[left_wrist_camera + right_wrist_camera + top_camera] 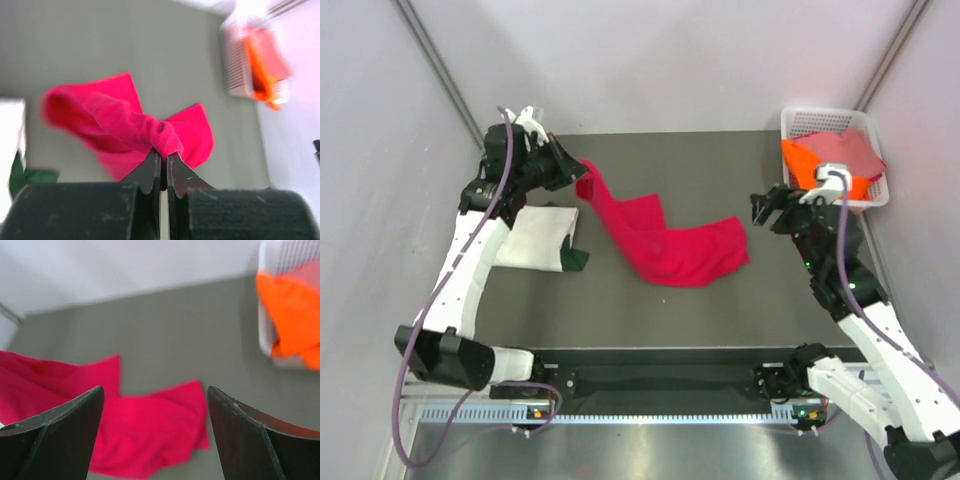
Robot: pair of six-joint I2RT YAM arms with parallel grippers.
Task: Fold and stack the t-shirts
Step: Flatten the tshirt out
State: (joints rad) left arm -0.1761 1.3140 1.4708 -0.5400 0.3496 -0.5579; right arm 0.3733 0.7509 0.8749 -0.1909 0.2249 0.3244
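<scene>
Pinching one end of the red t-shirt [670,245], the left hand [582,185] is closed tight on a bunched fold of the cloth and holds that end up off the table [720,160] near the far left. The remainder of the red t-shirt trails down to the right and lies crumpled in the middle of the table. The right hand [770,208] is spread wide and grips nothing, hanging just to the right of the shirt's low end. A folded white t-shirt [535,238] lies flat at the left beside the left arm, with a bit of dark green cloth [578,260] at its near right corner. At the far right corner stands a white basket [825,113] holding an orange t-shirt [805,160] and a pink t-shirt [850,150].
</scene>
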